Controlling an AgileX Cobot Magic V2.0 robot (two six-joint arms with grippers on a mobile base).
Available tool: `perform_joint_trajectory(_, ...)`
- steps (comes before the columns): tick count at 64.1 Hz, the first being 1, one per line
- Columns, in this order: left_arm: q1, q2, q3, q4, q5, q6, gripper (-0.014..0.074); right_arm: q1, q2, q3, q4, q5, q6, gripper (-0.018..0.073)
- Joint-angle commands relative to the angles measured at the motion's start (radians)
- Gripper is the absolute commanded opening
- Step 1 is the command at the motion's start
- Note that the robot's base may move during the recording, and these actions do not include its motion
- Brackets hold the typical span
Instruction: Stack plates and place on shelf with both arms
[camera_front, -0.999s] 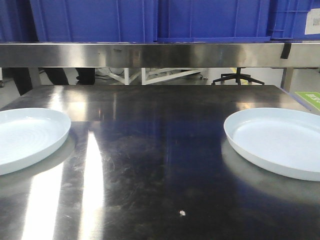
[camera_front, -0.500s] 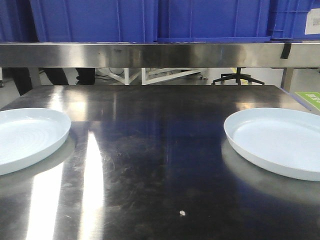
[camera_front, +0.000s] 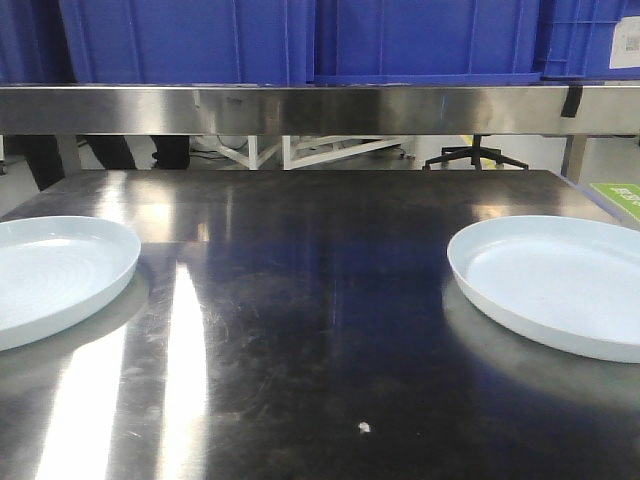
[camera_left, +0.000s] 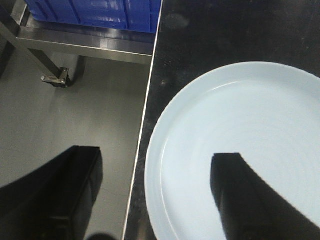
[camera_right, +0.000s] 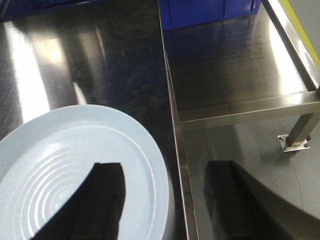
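Two pale bluish-white plates lie flat and apart on the steel tabletop (camera_front: 320, 300): the left plate (camera_front: 60, 275) and the right plate (camera_front: 560, 280). Behind them runs the shelf's steel rail (camera_front: 320, 108). My left gripper (camera_left: 155, 195) hovers open above the left plate (camera_left: 240, 135), one finger over the plate's centre and the other past the table's left edge. In the right wrist view my right gripper (camera_right: 167, 200) is open above the right plate (camera_right: 55, 170), straddling its right rim and the table's edge. Neither gripper shows in the front view.
Big blue crates (camera_front: 300, 40) sit on the shelf above the rail. A blue crate (camera_left: 95, 12) stands on a steel frame left of the table. To the right, a lower steel surface (camera_right: 240, 75) carries another blue crate (camera_right: 210, 12). A small crumb (camera_front: 364, 427) lies near the front.
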Motion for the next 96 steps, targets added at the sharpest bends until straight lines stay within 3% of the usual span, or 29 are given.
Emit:
perform_joint_trajectory(1, 0.001, 0.026, -0.034, 0.006, -0.090, -0.011, 0.0526, -0.001, -0.007, -0.036, -0.002, -0.063, -0.008, 0.0464)
perform_joint_trajectory(21, 0.045, 0.187, -0.099, -0.004, -0.072, -0.011, 0.0526, -0.001, -0.007, -0.036, -0.002, -0.063, -0.008, 0.0464)
perform_joint_trajectory(48, 0.045, 0.260, -0.104, -0.004, -0.086, -0.011, 0.0519, -0.001, -0.007, -0.036, -0.002, -0.063, -0.008, 0.0464)
perform_joint_trajectory(55, 0.045, 0.260, -0.104, -0.004, -0.091, -0.011, 0.0362, -0.001, -0.007, -0.036, -0.002, -0.063, -0.008, 0.0464)
perform_joint_trajectory(61, 0.045, 0.260, -0.104, -0.004, -0.091, -0.009, 0.0061, -0.001, -0.007, -0.036, -0.002, -0.063, -0.008, 0.0464)
perform_joint_trajectory(65, 0.045, 0.260, -0.104, -0.009, -0.093, -0.006, 0.0118, -0.001, -0.007, -0.036, -0.002, -0.063, -0.008, 0.0464)
perform_joint_trajectory(72, 0.041, 0.252, -0.120, -0.067, -0.065, -0.006, 0.0103, -0.001, -0.007, -0.036, -0.002, -0.070, -0.008, 0.0464)
perform_joint_trajectory(82, -0.015, 0.201, -0.172, -0.083, -0.056, -0.006, 0.0101, -0.001, -0.007, -0.036, -0.002, -0.076, -0.008, 0.0464)
perform_joint_trajectory(96, -0.169, 0.150, -0.286, -0.138, -0.056, -0.006, 0.0100, -0.001, -0.007, -0.036, -0.002, -0.076, -0.008, 0.0464)
